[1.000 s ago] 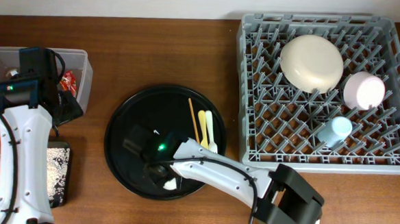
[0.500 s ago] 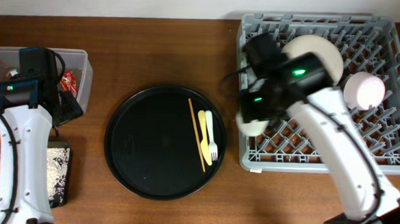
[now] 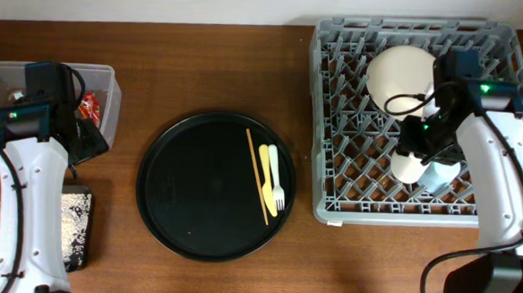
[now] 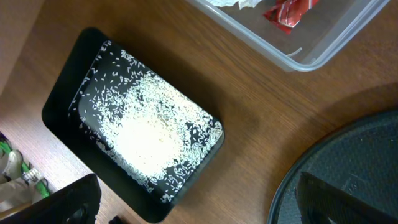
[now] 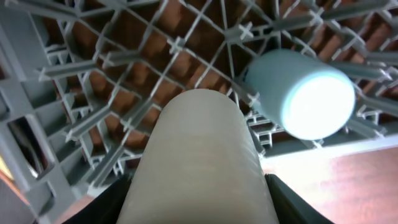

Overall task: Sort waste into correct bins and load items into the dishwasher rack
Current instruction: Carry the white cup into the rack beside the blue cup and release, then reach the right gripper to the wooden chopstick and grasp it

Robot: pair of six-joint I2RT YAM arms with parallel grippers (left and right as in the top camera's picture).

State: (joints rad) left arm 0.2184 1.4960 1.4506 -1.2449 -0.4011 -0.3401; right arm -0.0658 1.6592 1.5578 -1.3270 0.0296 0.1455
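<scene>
right gripper [image 3: 415, 147] half-closed around white cup [image 5: 198, 155], long axis aimed down at dishwasher rack [image 5: 93, 81]; light-blue cup [image 5: 301, 93] just beside; left gripper [image 4: 199, 205] wide open, empty, well apart

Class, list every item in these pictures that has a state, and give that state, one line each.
white cup: gripped by the right tool, over the rack.
light-blue cup: in the rack, base up.
cream bowl: upside down in the rack.
clear tub: holds a red wrapper.
black tray: covered with rice grains.
round tray: carries a spoon, a fork and an orange stick.
left tool: open, holding nothing.
</scene>
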